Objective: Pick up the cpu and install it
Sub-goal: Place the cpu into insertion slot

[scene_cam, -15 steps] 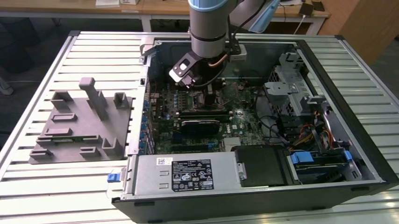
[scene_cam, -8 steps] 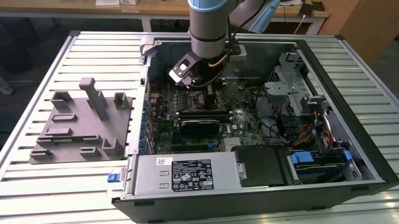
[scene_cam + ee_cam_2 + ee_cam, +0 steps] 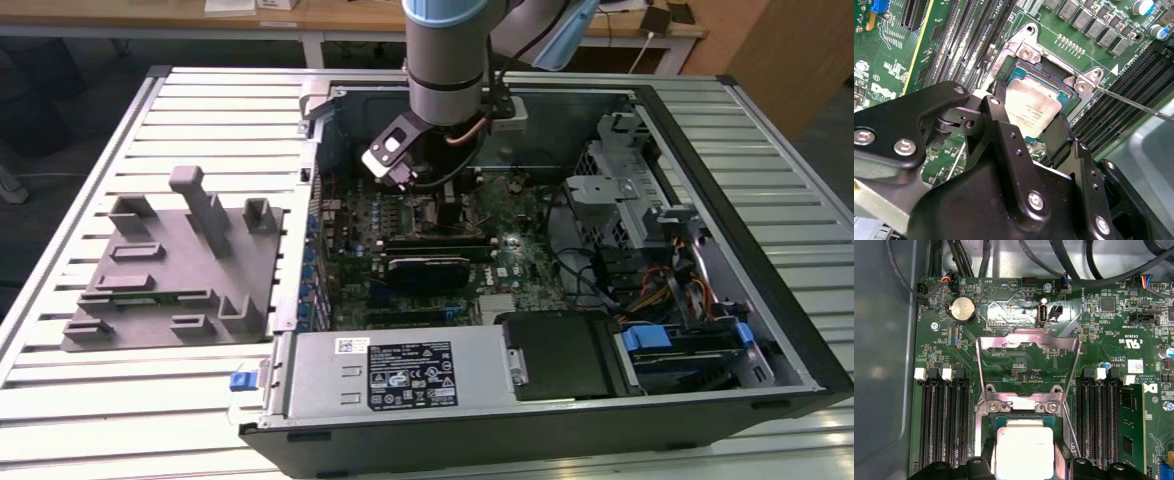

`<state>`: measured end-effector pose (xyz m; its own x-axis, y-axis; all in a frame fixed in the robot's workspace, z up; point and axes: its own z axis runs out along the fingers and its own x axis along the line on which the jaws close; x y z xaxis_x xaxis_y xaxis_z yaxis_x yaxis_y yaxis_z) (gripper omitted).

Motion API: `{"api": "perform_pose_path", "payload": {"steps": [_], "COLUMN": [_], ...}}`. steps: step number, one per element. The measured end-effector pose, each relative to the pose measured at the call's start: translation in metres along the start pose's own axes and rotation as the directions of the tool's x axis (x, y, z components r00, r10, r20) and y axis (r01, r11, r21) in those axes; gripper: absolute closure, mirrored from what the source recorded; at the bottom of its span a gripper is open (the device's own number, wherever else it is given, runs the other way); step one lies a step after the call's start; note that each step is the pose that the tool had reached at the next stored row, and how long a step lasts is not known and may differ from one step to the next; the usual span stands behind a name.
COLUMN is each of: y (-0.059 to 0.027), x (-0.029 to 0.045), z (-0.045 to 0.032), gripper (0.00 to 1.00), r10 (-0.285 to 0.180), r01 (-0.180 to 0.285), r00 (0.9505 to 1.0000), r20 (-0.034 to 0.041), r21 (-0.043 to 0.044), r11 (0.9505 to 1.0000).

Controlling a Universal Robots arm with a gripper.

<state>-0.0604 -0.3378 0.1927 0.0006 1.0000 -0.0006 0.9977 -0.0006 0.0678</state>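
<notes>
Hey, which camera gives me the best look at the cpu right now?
The second wrist view: the cpu is close and large, its metal top plain, held by the gripper at the socket. The first wrist view has it too, cropped at the picture's edge. In the exterior view the arm stands over that spot.

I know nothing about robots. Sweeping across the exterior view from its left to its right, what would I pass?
Grey plastic block with upright posts → green motherboard → silvery metal drive cage → black side wall of the computer case.
</notes>
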Motion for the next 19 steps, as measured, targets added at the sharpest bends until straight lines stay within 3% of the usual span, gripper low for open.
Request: {"api": "perform_pose_path", "payload": {"steps": [3,19], "y": [0.0,-0.0009], "x": [0.0001,0.0], "z": [0.0001,0.0008], "gripper": [0.46,0.46], "r10": [0.0,0.0], "r01": [0.0,0.0], "r00": [1.0,1.0], "r20": [-0.0047,-0.0048], "r21": [-0.0002,-0.0004], "r11": [1.0,1.0]}}
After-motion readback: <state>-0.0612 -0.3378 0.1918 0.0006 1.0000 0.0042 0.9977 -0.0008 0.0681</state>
